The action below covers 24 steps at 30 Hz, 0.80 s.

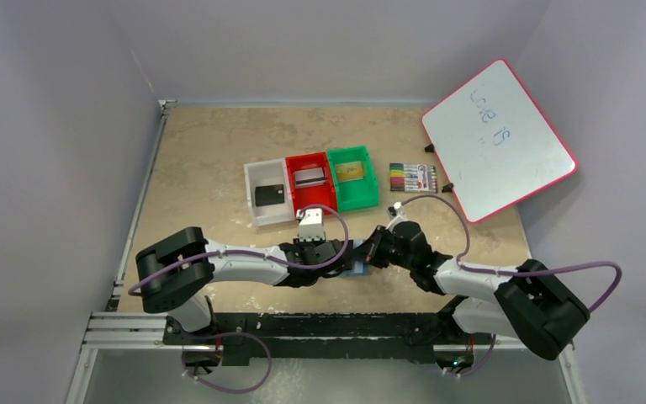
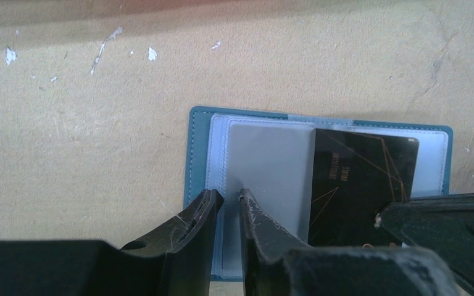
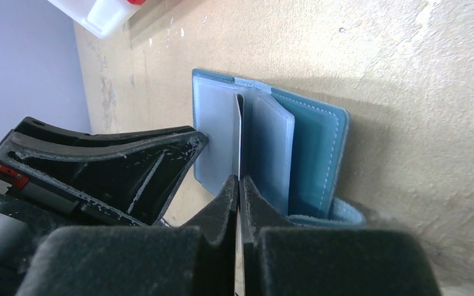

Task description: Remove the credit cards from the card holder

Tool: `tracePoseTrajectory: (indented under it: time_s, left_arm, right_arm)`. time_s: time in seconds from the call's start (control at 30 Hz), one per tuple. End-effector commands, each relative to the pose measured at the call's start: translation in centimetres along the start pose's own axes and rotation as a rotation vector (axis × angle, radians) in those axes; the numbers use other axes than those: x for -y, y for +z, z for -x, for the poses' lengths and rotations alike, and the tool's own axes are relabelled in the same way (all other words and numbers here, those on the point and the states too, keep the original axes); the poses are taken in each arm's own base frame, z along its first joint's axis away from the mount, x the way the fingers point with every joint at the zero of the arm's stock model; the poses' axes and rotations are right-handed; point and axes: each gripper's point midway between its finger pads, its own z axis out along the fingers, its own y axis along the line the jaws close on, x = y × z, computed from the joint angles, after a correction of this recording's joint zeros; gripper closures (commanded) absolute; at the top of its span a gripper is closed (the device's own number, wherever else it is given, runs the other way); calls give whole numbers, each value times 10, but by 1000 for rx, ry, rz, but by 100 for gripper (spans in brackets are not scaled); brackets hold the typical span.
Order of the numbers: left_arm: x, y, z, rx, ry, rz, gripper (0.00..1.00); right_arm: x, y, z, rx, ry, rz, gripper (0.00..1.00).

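Mid-table, card holder (image 2: pixel 196 154): lying open, free table (image 2: pixel 86 154) ringing it.
Black card (image 2: pixel 358 185): pointing into right gripper (image 3: pixel 239 182), jaws pinching it.
Left gripper (image 2: pixel 228 197): jaws narrowly parted, pressing holder.

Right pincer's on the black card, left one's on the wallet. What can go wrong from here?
1. The right pincer nips only the thin edge of the black card; it may slip off during the pull.
2. The left pincer seems only to press on one end of the card holder, so the holder may drag along with the card.
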Motion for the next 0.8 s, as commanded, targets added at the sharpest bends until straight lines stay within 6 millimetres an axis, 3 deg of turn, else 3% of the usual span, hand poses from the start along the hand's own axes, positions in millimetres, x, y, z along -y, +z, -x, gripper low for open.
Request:
tracePoseTrajectory:
  time_s: [0.0, 0.2, 0.4, 0.53, 0.6, 0.77]
  left_arm:
    - [-6, -8, -5, -28, -4, -5, 77]
    - [3, -20, 10, 15, -89, -85, 64]
    - [2, -31, 28, 62, -138, -103, 59]
    - [-8, -38, 41, 110, -150, -81, 57]
    - [-25, -43, 50, 141, -120, -15, 55]
    - [-57, -63, 82, 231, -26, 114, 23]
  right_arm:
    - [3, -6, 12, 51, -50, -38, 100]
    - [-18, -22, 26, 141, -109, 62, 100]
    - [-36, -35, 35, 203, -165, 153, 100]
    - [-48, -43, 39, 233, -223, 209, 100]
    - [-56, -48, 42, 259, -273, 249, 100]
    - [-89, -68, 51, 354, -404, 406, 100]
